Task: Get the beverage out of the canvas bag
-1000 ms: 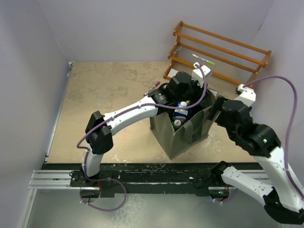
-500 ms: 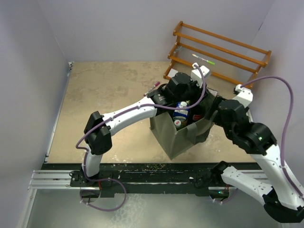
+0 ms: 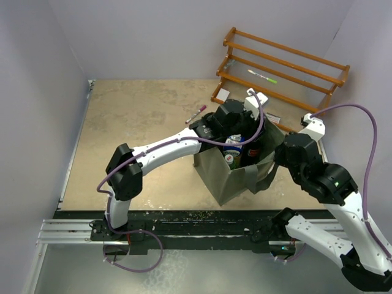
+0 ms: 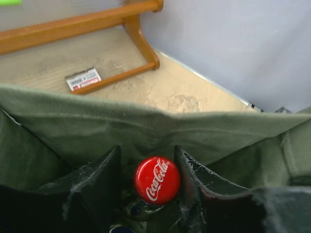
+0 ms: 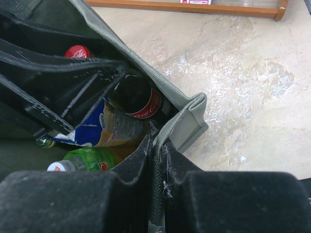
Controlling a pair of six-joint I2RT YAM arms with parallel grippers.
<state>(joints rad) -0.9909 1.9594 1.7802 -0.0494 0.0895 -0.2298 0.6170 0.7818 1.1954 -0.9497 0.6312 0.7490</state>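
Bag (image 3: pixel 229 177) tugged, cola (image 4: pixel 157 179) inside left end effector (image 4: pixel 146 149)

Inside the canvas bag (image 3: pixel 229 179) you have only narrow gaps between the cola bottle (image 5: pixel 133 97), a blue-labelled can (image 5: pixel 109 128) and a green bottle (image 5: pixel 92 158).

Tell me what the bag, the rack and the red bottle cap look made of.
The canvas bag: matte grey-green woven fabric, with soft creases. The rack: glossy orange-brown wood, probably varnished. The red cap: likely smooth plastic, with a printed white logo.
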